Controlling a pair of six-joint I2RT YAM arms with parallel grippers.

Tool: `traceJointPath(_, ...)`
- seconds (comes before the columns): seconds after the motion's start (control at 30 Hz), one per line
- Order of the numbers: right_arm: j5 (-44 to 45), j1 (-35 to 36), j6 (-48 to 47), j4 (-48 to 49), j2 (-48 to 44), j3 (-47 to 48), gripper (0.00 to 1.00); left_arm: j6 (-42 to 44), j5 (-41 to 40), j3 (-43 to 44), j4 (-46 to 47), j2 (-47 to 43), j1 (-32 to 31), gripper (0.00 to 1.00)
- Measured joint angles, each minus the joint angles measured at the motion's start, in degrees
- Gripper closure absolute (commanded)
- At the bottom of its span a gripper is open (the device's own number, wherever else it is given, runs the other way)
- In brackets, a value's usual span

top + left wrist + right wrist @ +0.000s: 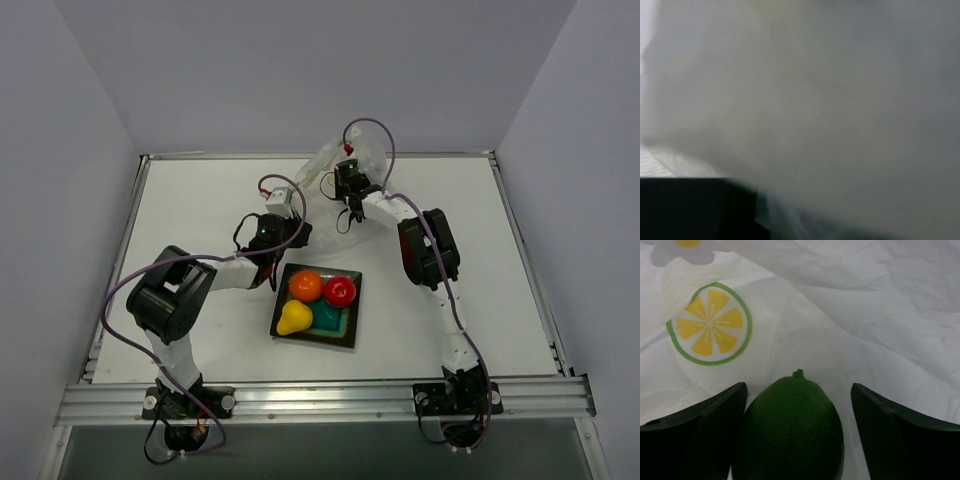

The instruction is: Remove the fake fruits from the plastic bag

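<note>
The plastic bag [322,160] with lemon-slice prints lies crumpled at the back of the table. My right gripper [349,180] reaches into it. In the right wrist view the right gripper [799,390] is open around the dark green fruit [790,435], which lies on the bag's plastic [850,315]; the left finger touches it and the right finger stands apart. My left gripper [286,197] is at the bag's left edge. Plastic pressed against the left wrist camera blurs that view, leaving one dark finger [695,210] visible with folds bunched at its inner edge. The orange ball [305,285], red fruit [340,291] and yellow pear [294,318] sit on the plate.
The square teal plate [330,322] with dark rim lies in the middle of the table, in front of both grippers. Grey walls enclose the table on three sides. A metal rail [320,400] runs along the near edge.
</note>
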Motion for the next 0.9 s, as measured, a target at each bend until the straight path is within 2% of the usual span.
traceJointPath(0.1, -0.59, -0.79, 0.61, 0.11, 1.44, 1.53, 0.57, -0.07, 0.52, 0.22, 0.11, 0.42, 0.00, 0.98)
traceJointPath(0.13, -1.14, -0.94, 0.83, 0.31, 1.44, 1.55, 0.60, -0.09, 0.70, 0.24, 0.11, 0.50, 0.00, 0.98)
traceJointPath(0.27, -4.31, -0.74, 2.08, 4.55, -1.18, -3.17, 0.62, -0.09, 0.94, 0.26, 0.09, 0.52, 0.00, 0.97)
traceJointPath(0.5, -13.84, 1.18, 4.72, 10.64, -15.02, -18.73, 0.62, -0.42, 1.18, 0.26, 0.00, 0.52, 0.00, 0.98)
traceJointPath(0.7, -23.23, 3.21, 9.60, 15.76, -24.94, -23.78, 0.61, -0.44, 1.16, 0.26, -0.09, 0.52, 0.00, 0.98)
traceJointPath(0.9, -31.08, 3.85, 15.54, 18.27, -27.12, -26.58, 0.61, -0.90, 1.09, 0.26, -0.42, 0.39, 0.00, 0.97)
